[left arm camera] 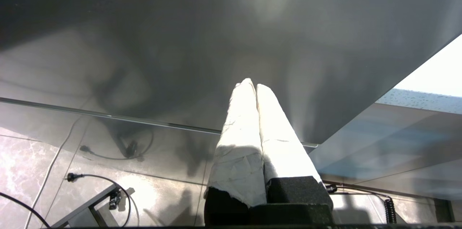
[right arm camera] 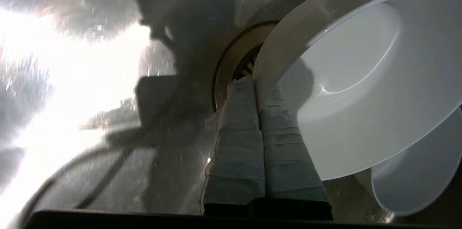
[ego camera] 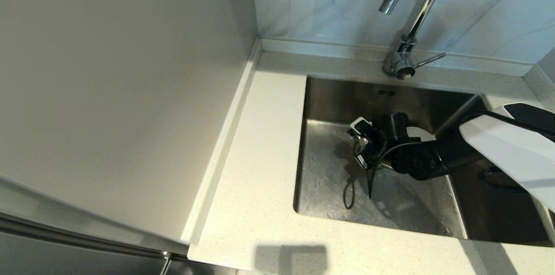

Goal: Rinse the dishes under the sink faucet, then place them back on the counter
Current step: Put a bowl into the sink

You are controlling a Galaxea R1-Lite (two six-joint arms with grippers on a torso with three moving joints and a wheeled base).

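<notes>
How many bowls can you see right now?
2, both in the sink: a white bowl pinched at its rim by the right gripper, and a second bowl beneath it. A third may be hidden.

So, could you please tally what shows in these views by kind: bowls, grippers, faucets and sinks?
Bowls: 2, a held bowl and a second bowl beneath it; a third cannot be confirmed.
Grippers: 2, the right gripper in the sink, the left gripper parked.
Faucet: 1
Sink: 1
Total: 6
</notes>
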